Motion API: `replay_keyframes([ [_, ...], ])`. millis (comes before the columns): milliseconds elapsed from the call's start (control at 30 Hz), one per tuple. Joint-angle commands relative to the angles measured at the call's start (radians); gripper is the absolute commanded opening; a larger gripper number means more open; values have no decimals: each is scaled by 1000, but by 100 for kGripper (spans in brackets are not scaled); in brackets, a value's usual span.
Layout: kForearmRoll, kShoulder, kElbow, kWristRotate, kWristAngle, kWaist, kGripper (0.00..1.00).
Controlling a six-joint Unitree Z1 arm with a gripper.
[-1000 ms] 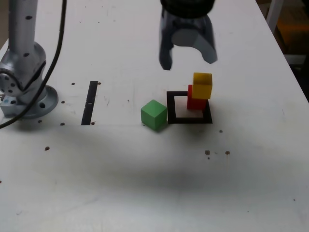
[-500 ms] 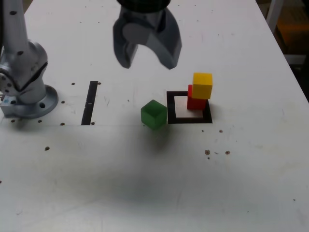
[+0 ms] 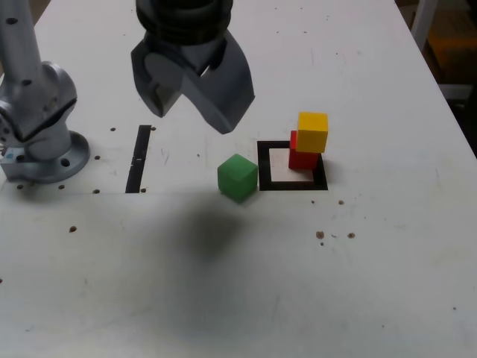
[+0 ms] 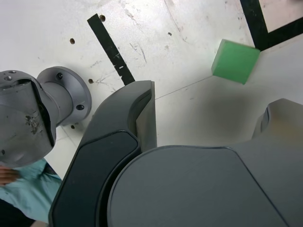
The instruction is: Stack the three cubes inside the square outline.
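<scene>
The white table [image 3: 223,283] has small dark specks and a narrow black strip [image 3: 139,158]. The claw [image 3: 192,112] hangs above the table with its fingers spread, holding nothing. The green cube [image 3: 238,177] sits just outside the square outline [image 3: 291,183]. The yellow cube [image 3: 312,132] rests on the red cube [image 3: 301,157] at the outline's far corner. The arm's grey base [image 3: 41,145] stands at the exterior view's left.

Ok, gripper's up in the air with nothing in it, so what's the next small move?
Probably bring the open gripper down over the green cube. That cube sits alone on the table just outside the square outline, while the yellow cube already rests on the red cube.
</scene>
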Motion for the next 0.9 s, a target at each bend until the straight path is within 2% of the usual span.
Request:
replay_keyframes([
  [0, -5, 19, 7, 15, -1, -9, 83],
  [433, -92, 133, 61, 159, -16, -44, 82],
  [567, -111, 145, 68, 171, -18, -48, 84],
  [733, -144, 146, 71, 166, -12, -58, 91],
  [867, -151, 149, 63, 163, -3, -58, 89],
])
